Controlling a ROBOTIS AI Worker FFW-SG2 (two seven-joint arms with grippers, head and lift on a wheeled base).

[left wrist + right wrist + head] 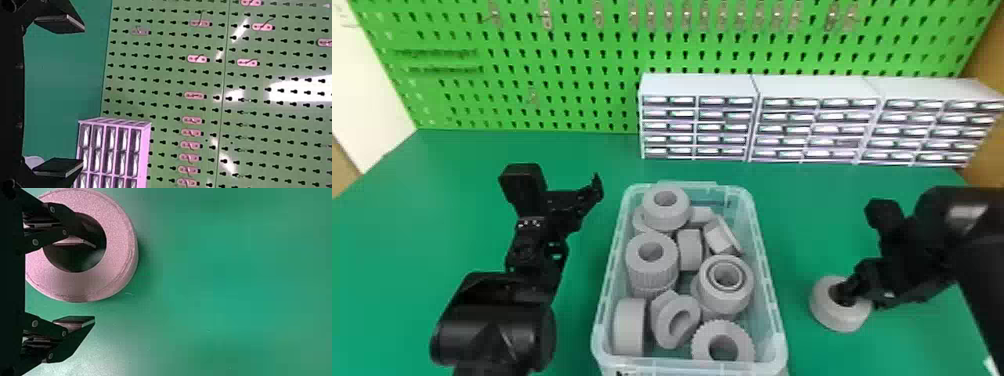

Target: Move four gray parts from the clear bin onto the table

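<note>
The right claw [864, 254] is wide open over a thick, matte gray plastic ring [838, 324], which lies flat on the green surface [422, 210]. One flat black finger reaches down into the ring's round hole; the other stands outside the rim, with a gap between it and the ring's outer wall. The claw has no grip on the part. Seen from the head view, the ring sits at about 3 o'clock from the clear plastic bin [682, 369], apart from its wall.

The left claw [562, 184] hangs at 10 o'clock from the bin, its fingers spread far apart and nothing between them.

In the bin, more gray parts lie piled. A smooth, broad ring [666, 220] rests near 11 o'clock and a ribbed cylinder [653, 276] at 10. A round part with a stepped rim [724, 304] sits at 3 o'clock, a toothed ring [723, 328] at 5, and a plain cylinder [630, 330] at 7. Others lean or lie tilted among them.

Three white drawer cabinets [697, 86] stand side by side from 12 to 2 o'clock beyond the bin, before a bright green metal pegboard [562, 116] with small hooks.
</note>
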